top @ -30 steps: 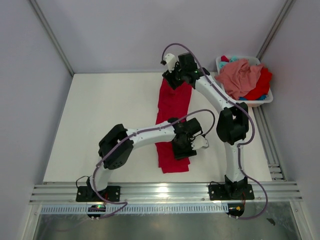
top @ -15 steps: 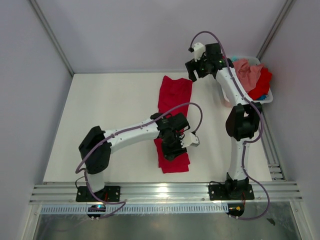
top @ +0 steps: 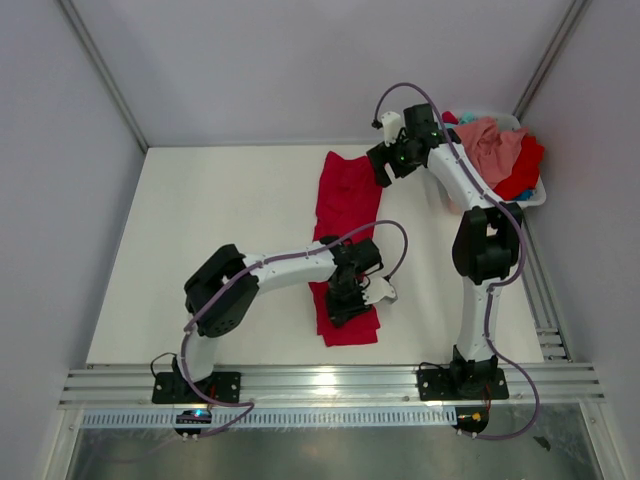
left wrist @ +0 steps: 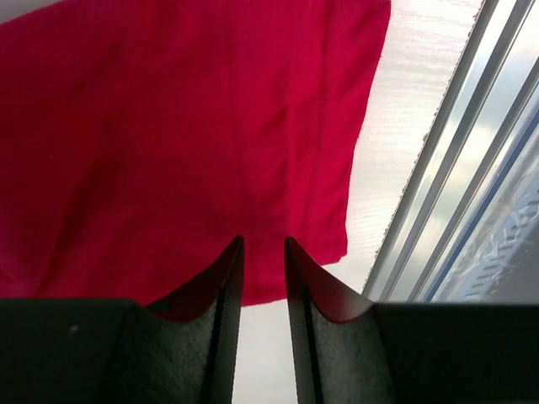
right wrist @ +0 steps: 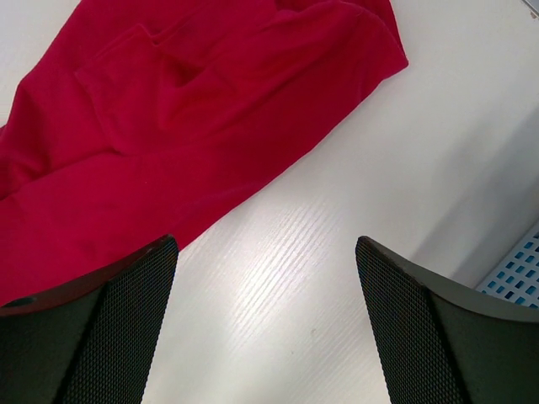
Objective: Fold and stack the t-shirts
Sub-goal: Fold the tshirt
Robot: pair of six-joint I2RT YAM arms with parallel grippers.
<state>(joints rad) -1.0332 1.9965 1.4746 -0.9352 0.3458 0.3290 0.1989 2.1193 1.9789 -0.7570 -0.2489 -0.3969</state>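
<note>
The left pincer (top: 348, 300) hangs low over the near end of the red t-shirt (top: 348, 195), toward 6 o'clock on the surface (top: 220, 250). In its wrist view the jaws are drawn in to a thin slit. Flat cloth and a strip of bare surface show through the gap, and nothing is pinched between them.

The red t-shirt (left wrist: 194, 126) lies as a long narrow band from 6 o'clock to 12 o'clock, a little right of the surface's middle. Its near hem sits close to the aluminium rail (left wrist: 446, 168).

The right pincer (top: 385, 165) is at the shirt's far end, about 1 o'clock. Its jaws are spread wide and empty above bare surface, just beside the cloth's edge (right wrist: 168, 109).

At 2 o'clock, the white basket (top: 522, 206) holds a salmon pink t-shirt (top: 485, 150) heaped on top. Another red garment (top: 525, 165) is at its 3 o'clock side, and a bit of teal cloth (top: 467, 118) shows at its 11 o'clock rim.
</note>
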